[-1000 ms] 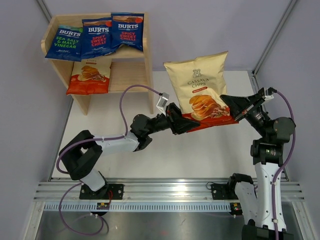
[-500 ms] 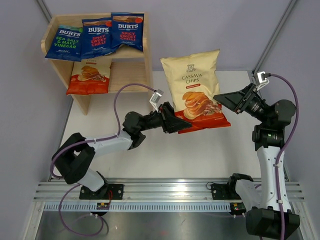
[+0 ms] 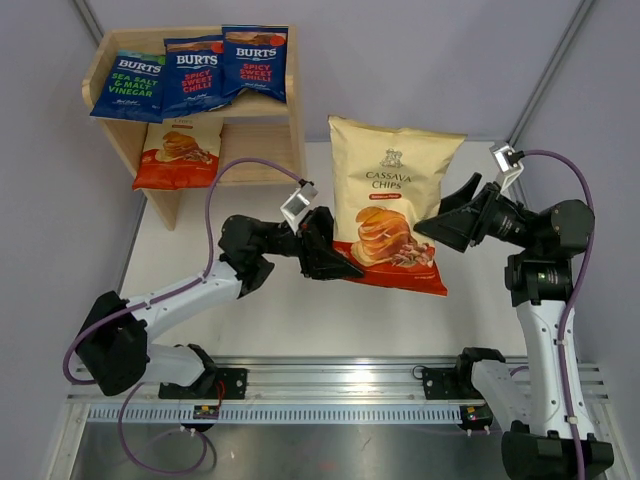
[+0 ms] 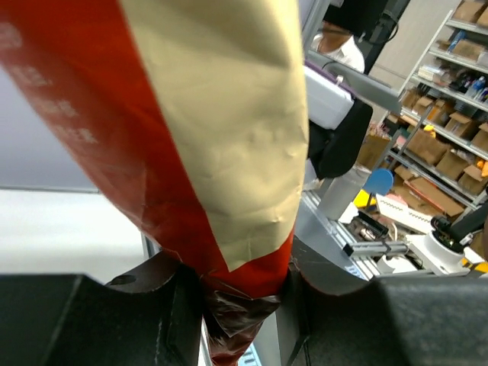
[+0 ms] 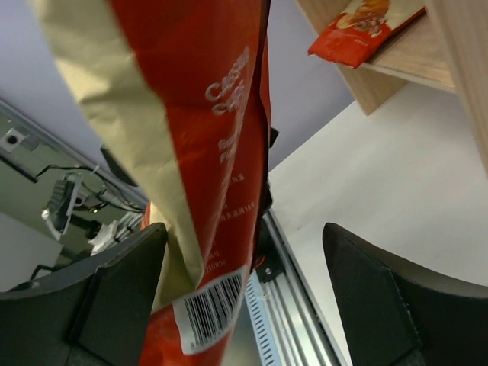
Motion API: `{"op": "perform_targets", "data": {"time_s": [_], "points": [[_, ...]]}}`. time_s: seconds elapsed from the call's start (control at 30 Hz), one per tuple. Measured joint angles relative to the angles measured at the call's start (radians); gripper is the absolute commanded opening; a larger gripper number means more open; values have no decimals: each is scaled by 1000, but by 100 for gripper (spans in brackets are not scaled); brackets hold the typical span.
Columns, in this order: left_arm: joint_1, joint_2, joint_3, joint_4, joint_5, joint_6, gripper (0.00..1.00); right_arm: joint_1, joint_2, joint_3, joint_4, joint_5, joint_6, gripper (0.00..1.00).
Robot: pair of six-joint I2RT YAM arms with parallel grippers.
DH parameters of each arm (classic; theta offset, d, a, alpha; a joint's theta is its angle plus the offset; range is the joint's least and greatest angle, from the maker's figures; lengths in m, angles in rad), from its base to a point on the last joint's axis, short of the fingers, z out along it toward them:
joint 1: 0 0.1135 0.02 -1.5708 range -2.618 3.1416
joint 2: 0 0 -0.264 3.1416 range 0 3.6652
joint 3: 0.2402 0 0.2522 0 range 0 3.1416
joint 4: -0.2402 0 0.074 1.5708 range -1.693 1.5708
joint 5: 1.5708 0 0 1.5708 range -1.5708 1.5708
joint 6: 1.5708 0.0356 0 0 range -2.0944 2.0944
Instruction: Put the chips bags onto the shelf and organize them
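The left gripper (image 3: 336,263) is clamped on the red bottom corner of the big cream chips bag (image 3: 392,195), holding it upright in the air over the middle of the table (image 3: 300,310). The right gripper (image 3: 434,216) stands wide open at the bag's right edge, pinching nothing. On the shelf (image 3: 296,120) at the table's far left corner, three blue bags (image 3: 190,75) fill the top tier and one cream bag (image 3: 180,152) lies below

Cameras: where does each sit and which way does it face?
Top external: above, behind the bases, looking down on white table, light wooden two-tier shelf; both arms show.
Left wrist: looks along left gripper, clamped on the cream and red-orange foil chips bag.
Right wrist: looks past open right gripper toward the shelf.
Shared: all show that bag.
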Motion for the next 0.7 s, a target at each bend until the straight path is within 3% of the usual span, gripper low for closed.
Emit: {"op": "perform_targets", "data": {"time_s": [0.13, 0.3, 0.5, 0.6, 0.67, 0.7], "points": [[0, 0, 81, -237, 31, 117, 30, 28, 17, -13, 115, -21, 119, 88], [-1, 17, 171, -512, 36, 261, 30, 45, 13, 5, 85, -21, 129, 52], [22, 20, 215, -711, 25, 360, 28, 45, 15, 36, -87, 8, 5, 27], [59, 18, 215, -750, 21, 363, 37, 51, 14, 37, -133, 44, -34, 18], [82, 13, 215, -756, 18, 358, 50, 57, 14, 37, -141, 71, -43, 14], [94, 4, 211, -756, 17, 353, 61, 57, 14, 37, -132, 85, -35, 13]]}}
